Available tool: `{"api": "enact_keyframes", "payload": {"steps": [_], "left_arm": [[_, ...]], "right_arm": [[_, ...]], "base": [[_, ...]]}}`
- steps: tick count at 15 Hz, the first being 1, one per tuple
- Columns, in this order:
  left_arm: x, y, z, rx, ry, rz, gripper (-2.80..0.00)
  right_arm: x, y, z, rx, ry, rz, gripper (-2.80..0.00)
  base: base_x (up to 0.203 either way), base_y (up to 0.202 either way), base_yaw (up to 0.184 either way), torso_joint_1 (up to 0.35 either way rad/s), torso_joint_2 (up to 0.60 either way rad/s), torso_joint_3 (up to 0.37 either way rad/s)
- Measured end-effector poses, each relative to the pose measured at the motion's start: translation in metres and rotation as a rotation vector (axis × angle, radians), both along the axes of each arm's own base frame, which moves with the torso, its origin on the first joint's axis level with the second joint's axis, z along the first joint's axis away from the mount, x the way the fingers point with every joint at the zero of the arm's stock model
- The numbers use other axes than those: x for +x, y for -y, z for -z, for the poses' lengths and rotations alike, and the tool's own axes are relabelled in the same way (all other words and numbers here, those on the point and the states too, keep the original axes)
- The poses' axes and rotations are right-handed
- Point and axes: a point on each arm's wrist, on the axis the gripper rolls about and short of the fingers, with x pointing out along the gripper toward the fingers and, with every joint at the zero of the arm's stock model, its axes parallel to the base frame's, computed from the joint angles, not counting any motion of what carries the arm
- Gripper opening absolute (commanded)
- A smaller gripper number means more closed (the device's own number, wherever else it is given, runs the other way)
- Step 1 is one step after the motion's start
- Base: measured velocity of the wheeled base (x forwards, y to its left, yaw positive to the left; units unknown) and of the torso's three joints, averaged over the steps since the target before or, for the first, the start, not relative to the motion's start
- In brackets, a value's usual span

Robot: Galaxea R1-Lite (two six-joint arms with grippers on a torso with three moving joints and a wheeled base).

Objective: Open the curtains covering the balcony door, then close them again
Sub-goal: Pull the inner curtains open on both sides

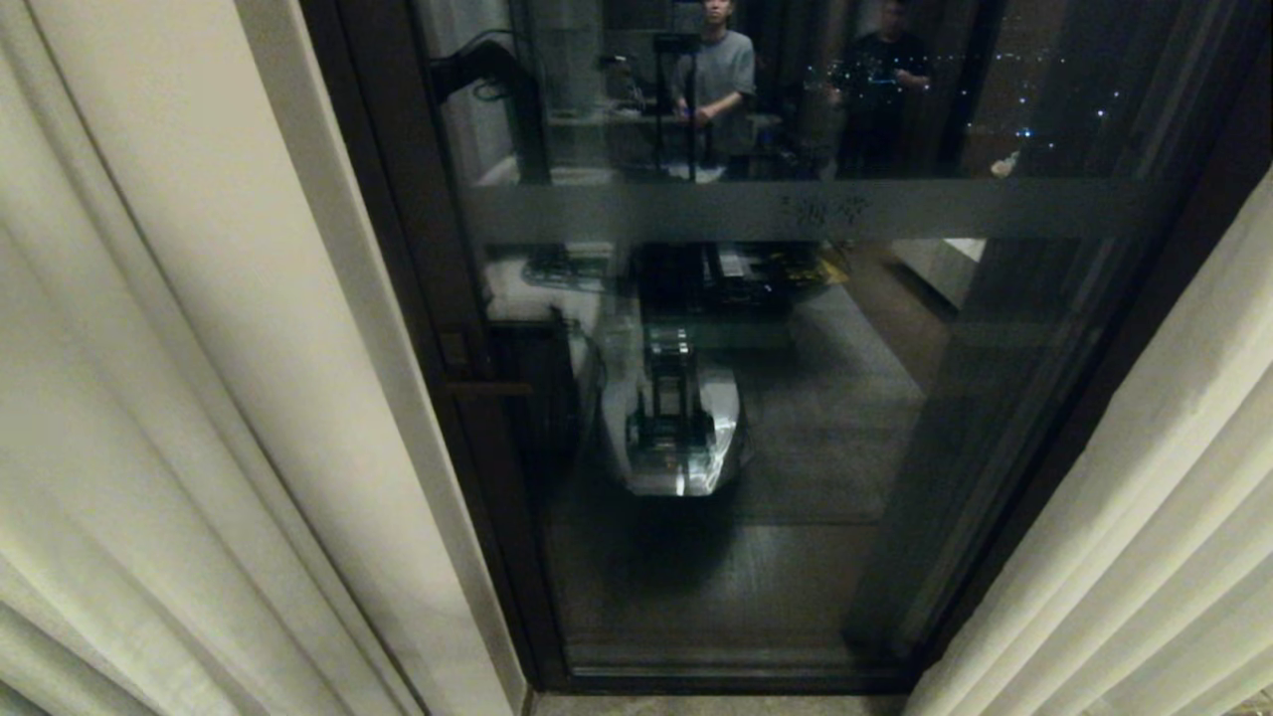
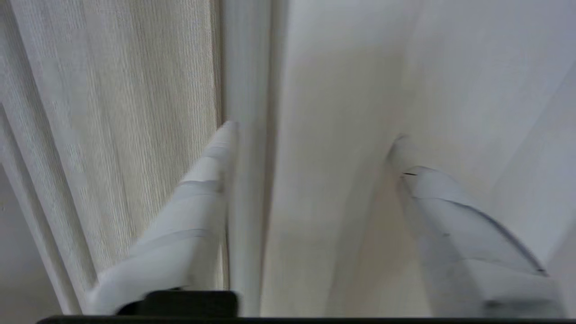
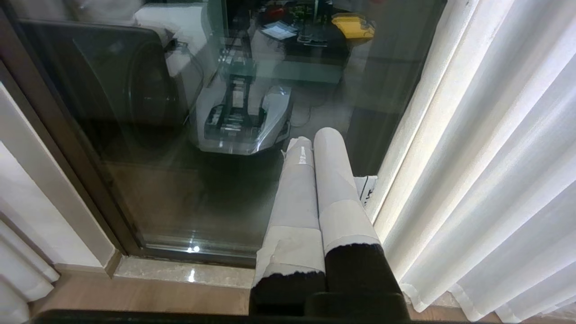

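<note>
1. The curtains (image 1: 149, 418) hang drawn back on both sides of the balcony door (image 1: 756, 398), whose glass is uncovered.
2. The left gripper (image 2: 310, 130) is spread wide, gripping nothing; a fold of the left panel lies between its fingers (image 2: 198, 198).
3. The right gripper (image 3: 315, 139), pressed together and empty, hangs before the door glass, beside the right panel.

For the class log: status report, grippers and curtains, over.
Left gripper open against left curtain. Right gripper shut, idle. Curtains parted, door uncovered. Nothing in the way.

curtains (image 1: 149, 398) cut off by edges
</note>
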Motion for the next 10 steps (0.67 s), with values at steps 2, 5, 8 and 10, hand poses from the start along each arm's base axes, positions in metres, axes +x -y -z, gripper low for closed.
{"api": "enact_keyframes", "payload": {"steps": [2, 5, 8, 10], "left_arm": [[-0.008, 0.012, 0.001, -0.006, -0.007, 0.012, 0.00], [-0.026, 0.037, 0.006, -0.018, -0.020, 0.035, 0.00], [-0.041, 0.062, 0.010, -0.023, -0.026, 0.072, -2.80], [-0.048, 0.074, 0.011, -0.018, -0.022, 0.094, -2.80]], "right_arm": [[0.000, 0.000, 0.000, 0.000, 0.000, 0.000, -2.80], [0.000, 0.000, 0.000, 0.000, 0.000, 0.000, -2.80], [0.000, 0.000, 0.000, 0.000, 0.000, 0.000, -2.80], [0.000, 0.000, 0.000, 0.000, 0.000, -0.001, -2.80]], "base": [[0.000, 0.000, 0.000, 0.000, 0.00, 0.000], [0.000, 0.000, 0.000, 0.000, 0.00, 0.000], [0.000, 0.000, 0.000, 0.000, 0.00, 0.000], [0.000, 0.000, 0.000, 0.000, 0.00, 0.000]]}}
